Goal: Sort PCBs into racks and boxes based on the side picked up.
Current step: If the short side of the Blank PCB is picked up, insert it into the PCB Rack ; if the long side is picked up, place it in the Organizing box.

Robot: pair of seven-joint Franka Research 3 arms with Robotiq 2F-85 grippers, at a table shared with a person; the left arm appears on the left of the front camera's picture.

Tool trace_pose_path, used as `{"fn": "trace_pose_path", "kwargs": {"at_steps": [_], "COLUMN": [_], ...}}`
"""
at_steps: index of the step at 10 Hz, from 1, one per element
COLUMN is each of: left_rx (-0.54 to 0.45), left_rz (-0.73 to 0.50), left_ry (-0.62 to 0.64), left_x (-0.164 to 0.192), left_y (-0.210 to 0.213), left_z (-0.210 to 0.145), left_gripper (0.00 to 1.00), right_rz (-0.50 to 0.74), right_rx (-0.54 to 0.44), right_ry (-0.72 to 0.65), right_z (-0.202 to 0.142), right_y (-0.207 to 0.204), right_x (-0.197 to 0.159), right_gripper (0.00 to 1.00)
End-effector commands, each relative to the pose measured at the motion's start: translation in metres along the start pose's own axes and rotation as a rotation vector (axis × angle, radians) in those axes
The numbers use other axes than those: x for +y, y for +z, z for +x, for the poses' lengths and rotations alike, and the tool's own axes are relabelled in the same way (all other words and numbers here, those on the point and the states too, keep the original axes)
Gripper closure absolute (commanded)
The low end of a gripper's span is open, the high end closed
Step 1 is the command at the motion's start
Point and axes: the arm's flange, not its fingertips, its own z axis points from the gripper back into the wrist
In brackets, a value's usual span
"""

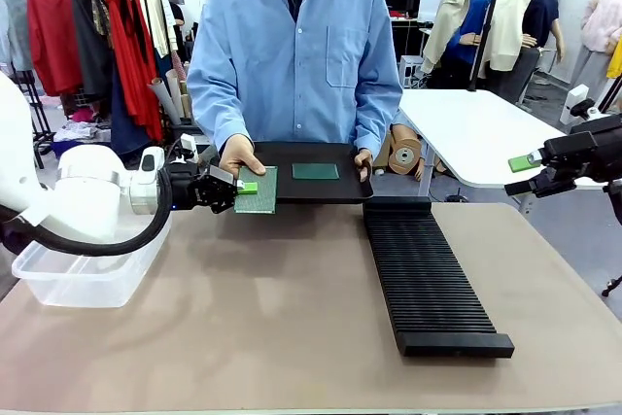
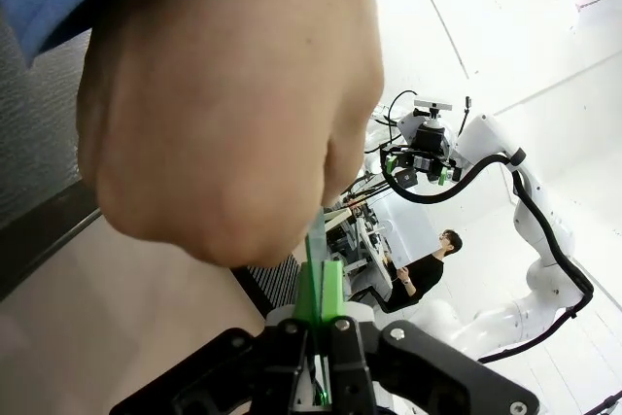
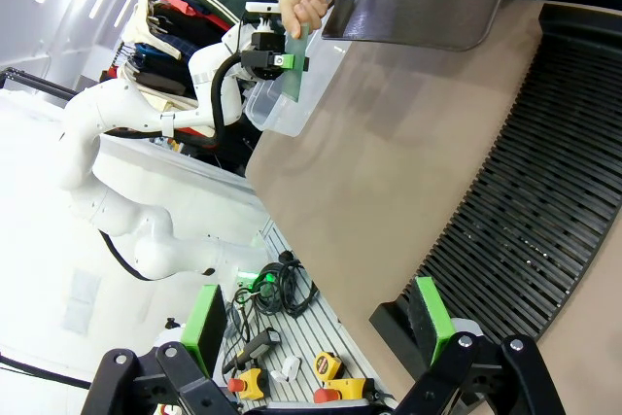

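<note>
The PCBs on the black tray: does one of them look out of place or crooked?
One PCB sticks out past the tray's left edge, but only because the left gripper and the person's hand hold it. The other PCB lies flat on the tray. Nothing looks spilled or damaged.

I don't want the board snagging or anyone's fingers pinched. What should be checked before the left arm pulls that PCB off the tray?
1. Grip: robot's left hand is shut on the PCB at its edge. Ok.
2. Fingers clear: the person's hand by the left gripper is still holding the board. Not ok.
3. Side picked: the held board looks paler than the second PCB on the tray. Ok.
4. Box: the tub is open, under the left arm. Ok.
5. Slots: the rack lies flat on the table, slots up. Ok.
6. Other arm: robot's right hand is open, off to the side. Ok.
</note>
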Motion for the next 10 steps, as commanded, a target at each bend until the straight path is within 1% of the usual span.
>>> {"fn": "trace_pose_path", "kwargs": {"at_steps": [1,10], "left_rx": [-0.003,-0.003], "left_rz": [-0.004,-0.004], "left_ry": [0.0,0.0], "left_x": [-0.0004,-0.0004], "left_y": [0.0002,0.0002], "left_z": [0.0004,0.0004], "left_gripper": [1.0,1.0], "right_rz": [0.006,0.006], "right_rx": [-0.004,-0.004], "right_ry": [-0.004,-0.004], "right_z": [0.0017,0.0017], "right_y": [-0.0006,-0.0006], "right_x": [0.002,0.002], "right_gripper": [0.0,0.0]}}
